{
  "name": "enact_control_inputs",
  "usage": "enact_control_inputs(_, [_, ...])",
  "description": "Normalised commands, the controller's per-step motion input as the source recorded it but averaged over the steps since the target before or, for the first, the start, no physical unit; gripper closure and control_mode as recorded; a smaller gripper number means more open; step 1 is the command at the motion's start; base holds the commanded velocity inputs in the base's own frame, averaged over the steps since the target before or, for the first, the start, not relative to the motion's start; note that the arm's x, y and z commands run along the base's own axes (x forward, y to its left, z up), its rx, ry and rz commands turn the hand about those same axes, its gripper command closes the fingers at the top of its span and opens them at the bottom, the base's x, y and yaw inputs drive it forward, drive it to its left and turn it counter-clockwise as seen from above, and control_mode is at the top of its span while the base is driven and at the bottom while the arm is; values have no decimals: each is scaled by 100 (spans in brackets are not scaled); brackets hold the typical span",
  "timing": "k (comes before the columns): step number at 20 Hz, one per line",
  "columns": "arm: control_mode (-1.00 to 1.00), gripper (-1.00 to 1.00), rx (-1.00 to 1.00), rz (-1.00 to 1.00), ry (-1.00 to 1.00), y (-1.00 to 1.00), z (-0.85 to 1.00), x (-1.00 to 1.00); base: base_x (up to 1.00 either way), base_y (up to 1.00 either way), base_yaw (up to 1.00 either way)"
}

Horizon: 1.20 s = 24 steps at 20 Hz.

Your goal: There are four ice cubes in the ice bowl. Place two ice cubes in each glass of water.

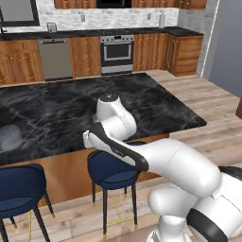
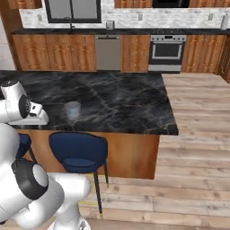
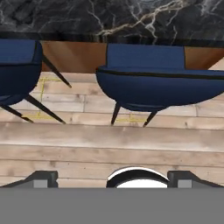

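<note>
Right base view shows a glass of water (image 2: 72, 109) on the counter (image 2: 126, 103); pincer (image 3: 112, 180) spread wide

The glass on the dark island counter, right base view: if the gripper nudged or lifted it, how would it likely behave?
The glass stands upright, short and wide-based, so a low push would probably slide it over the smooth marble counter rather than tip it. Its clear, smooth wall looks slippery and likely fragile, so a firm, centred grip seems wise. Any water inside cannot be judged here; if filled, it may slosh.
</note>
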Motion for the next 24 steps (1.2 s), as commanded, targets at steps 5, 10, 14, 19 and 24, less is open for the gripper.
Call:
enact_control_inputs(5, [100, -100, 0, 0, 0, 0, 0, 0, -29, 100, -25])
enact_control_inputs(10, [100, -100, 0, 0, 0, 0, 0, 0, -26, 100, -24])
enact_control_inputs(14, [100, -100, 0, 0, 0, 0, 0, 0, -23, 100, -23])
enact_control_inputs(19, [100, -100, 0, 0, 0, 0, 0, 0, -9, 100, -23])
enact_control_inputs(24, [100, -100, 0, 0, 0, 0, 0, 0, 24, 100, -21])
